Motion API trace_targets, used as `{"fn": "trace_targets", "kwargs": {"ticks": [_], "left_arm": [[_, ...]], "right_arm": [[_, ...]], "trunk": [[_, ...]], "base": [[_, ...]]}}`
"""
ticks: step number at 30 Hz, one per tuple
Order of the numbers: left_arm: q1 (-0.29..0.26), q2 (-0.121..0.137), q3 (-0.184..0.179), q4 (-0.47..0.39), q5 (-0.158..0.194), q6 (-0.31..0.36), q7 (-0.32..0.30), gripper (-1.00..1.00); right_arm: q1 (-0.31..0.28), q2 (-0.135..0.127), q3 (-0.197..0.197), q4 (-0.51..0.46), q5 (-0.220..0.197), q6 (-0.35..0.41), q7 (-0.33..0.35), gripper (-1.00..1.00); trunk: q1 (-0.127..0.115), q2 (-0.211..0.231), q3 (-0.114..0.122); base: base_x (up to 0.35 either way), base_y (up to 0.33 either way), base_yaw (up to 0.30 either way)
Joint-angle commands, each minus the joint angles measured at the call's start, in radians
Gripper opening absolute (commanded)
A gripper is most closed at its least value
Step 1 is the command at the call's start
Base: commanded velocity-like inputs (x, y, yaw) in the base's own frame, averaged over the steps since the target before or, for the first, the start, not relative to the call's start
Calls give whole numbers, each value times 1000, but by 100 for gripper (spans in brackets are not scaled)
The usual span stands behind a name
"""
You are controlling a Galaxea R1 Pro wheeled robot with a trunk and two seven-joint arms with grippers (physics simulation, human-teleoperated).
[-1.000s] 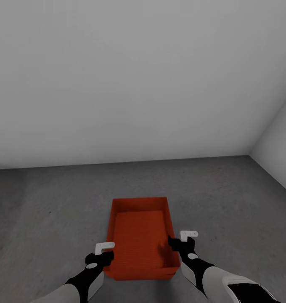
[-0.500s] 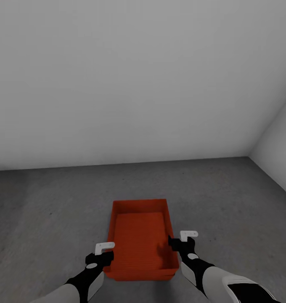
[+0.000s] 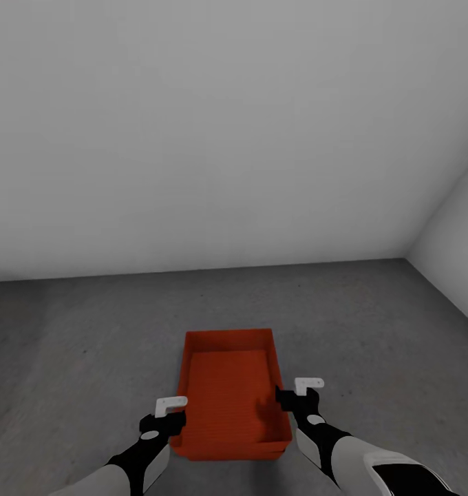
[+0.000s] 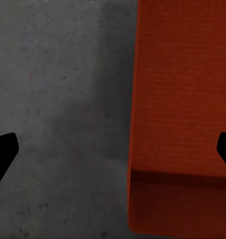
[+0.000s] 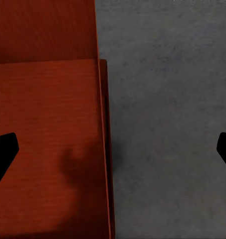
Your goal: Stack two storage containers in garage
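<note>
Apparently stacked storage containers [image 3: 230, 396] on floor [image 3: 76, 344]

Pale grey forearms, black wrists, and white brackets atop each black end effector [image 3: 171, 415].

Red-orange container [image 5: 48, 144] wall straddled by wide-spread right hand [image 5: 113, 149] fingertips [image 5: 3, 152]; grey floor [image 5: 167, 124] beside.

Containers [image 3: 228, 396], one stacked on the other, on the floor [image 3: 76, 344] before the wall [image 3: 213, 138]; left gripper [image 3: 171, 408] and right gripper [image 3: 299, 389] flank the near corners.
</note>
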Motion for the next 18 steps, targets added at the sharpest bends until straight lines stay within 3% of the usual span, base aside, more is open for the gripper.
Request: {"fn": "trace_targets", "kwargs": {"ticks": [1, 18], "left_arm": [[-1, 0, -9, 1, 10, -4, 4, 100], [-1, 2, -9, 1, 10, -4, 4, 100]], "right_arm": [[-1, 0, -1, 2, 4, -4, -4, 100], [-1, 0, -1, 2, 4, -4, -4, 100]], "trunk": [[-4, 7, 2], [-69, 126, 56]], "base": [[0, 0, 0], [0, 0, 0]]}}
